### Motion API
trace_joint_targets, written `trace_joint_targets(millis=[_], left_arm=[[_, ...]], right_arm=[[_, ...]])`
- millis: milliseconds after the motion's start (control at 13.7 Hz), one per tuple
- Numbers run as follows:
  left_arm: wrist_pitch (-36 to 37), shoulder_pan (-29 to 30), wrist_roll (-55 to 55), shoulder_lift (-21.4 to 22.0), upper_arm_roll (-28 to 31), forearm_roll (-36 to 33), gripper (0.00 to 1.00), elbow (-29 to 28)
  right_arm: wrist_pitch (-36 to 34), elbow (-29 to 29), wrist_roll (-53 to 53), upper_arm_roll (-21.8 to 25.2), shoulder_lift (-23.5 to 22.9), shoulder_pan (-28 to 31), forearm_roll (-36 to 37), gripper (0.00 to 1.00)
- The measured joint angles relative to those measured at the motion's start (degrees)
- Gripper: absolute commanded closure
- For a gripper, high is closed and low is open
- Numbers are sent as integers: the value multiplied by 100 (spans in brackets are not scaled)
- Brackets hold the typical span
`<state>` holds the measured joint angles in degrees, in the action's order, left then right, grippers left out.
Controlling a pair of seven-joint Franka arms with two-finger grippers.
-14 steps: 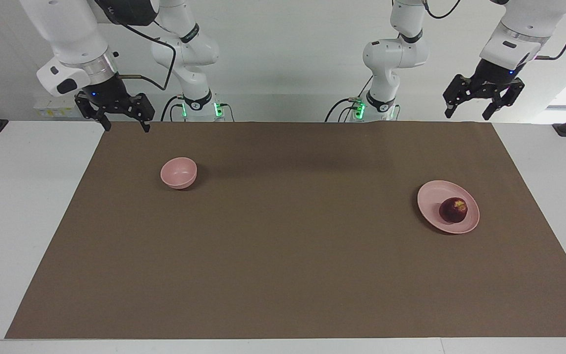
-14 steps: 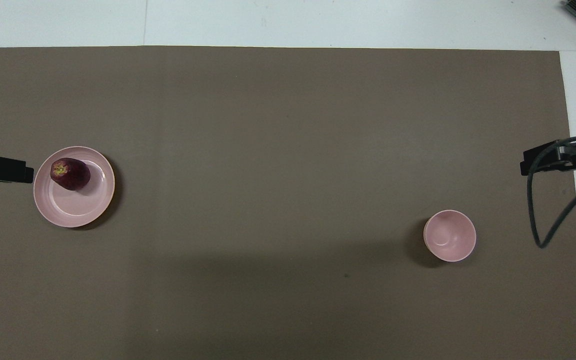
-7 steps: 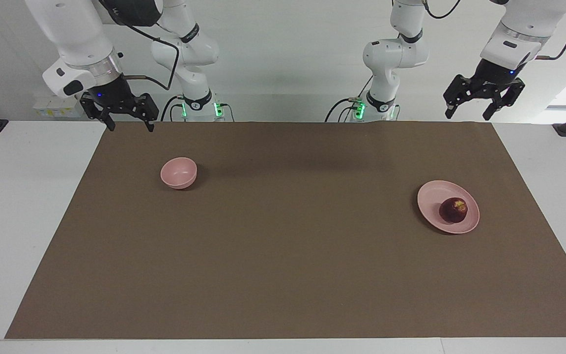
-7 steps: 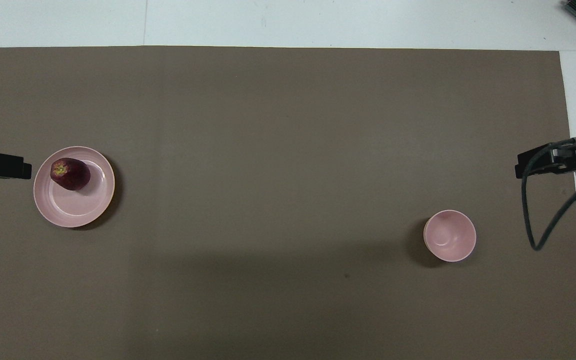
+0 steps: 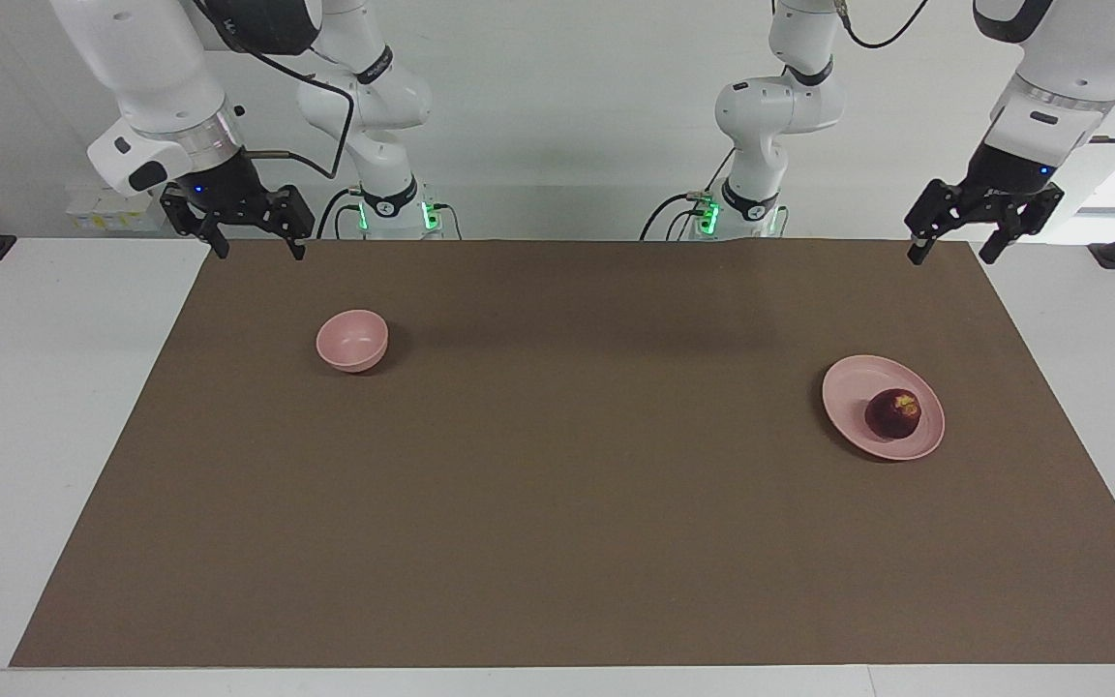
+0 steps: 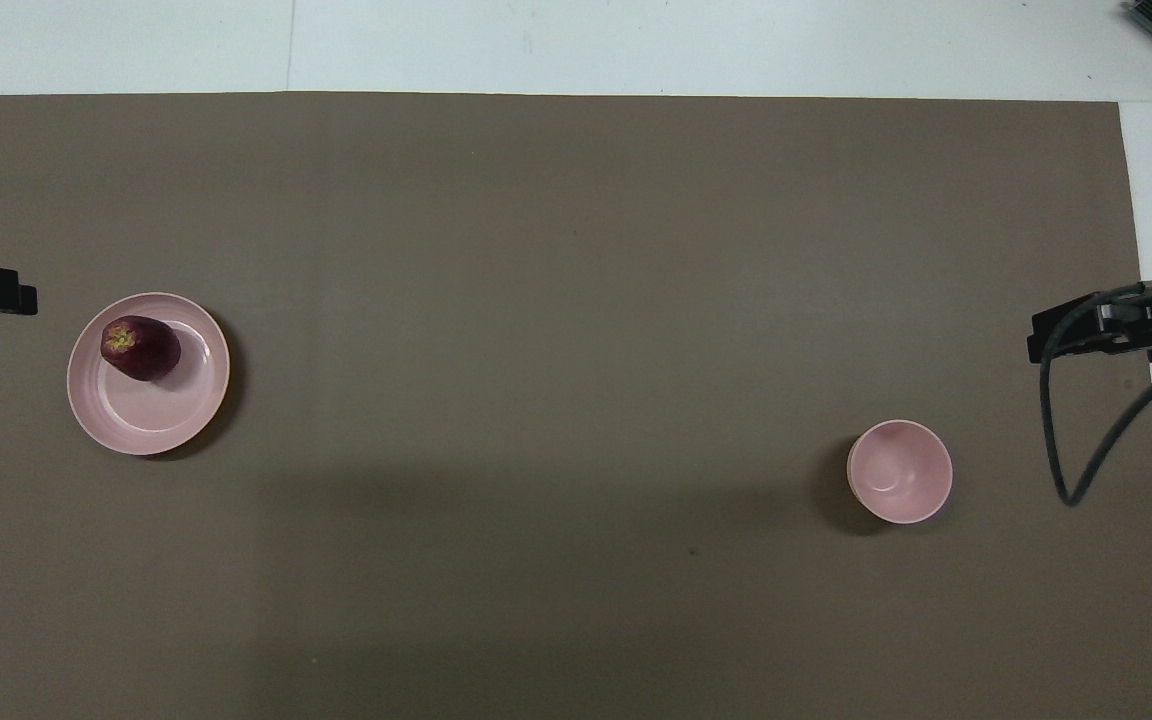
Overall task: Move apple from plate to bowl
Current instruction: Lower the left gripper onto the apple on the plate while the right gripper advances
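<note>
Scene: A dark red apple (image 5: 893, 413) sits on a pale pink plate (image 5: 853, 382) toward the left arm's end of the brown-covered surface (image 5: 577, 523); a small deep pink bowl (image 5: 352, 340) stands well apart from it, toward the right arm's end and a little nearer the robots.

Left pincer: The left pincer (image 5: 954, 254) hangs in the air over the brown cover, at the plate's end, jaws spread wide and empty.

Right pincer: The right pincer (image 5: 254, 250) waits raised over the cover at the bowl's end, likewise wide open and holding nothing.

Apple: Small, round, maroon skin with a yellowish patch at the stem end, which faces up. It rests off-centre on the plate, toward the rim away from the robots, apparently tipped slightly.

Plate: Flat, low-rimmed, wider than the bowl.

Bowl: Empty, upright, barely wider than the fruit.

Stage: Nothing grasped yet; the apple is untouched.

Risk, grasp: A round, smooth fruit could roll or squirt out if the fingers close off-centre, and the low rim would hardly stop it.

Risk, plate: Fingers coming down too low could press or skid the plate.

Risk, release: With so narrow a bowl, a drop slightly off line could strike the rim, tip the bowl or send the apple across the surface.
</note>
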<state>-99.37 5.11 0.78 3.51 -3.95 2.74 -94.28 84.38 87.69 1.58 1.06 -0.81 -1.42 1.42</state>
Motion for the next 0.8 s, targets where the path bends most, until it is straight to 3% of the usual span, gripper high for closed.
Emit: trace_joint_targets(millis=[438,802], left_arm=[[-1049,226,0,-720,4,0,0,-314],[-2089,374,0,-1220,5,0,0,-1136]], right_arm=[[14,178,0,0,117,0,-4,0],[15,226,0,0,132,0,-4,0]])
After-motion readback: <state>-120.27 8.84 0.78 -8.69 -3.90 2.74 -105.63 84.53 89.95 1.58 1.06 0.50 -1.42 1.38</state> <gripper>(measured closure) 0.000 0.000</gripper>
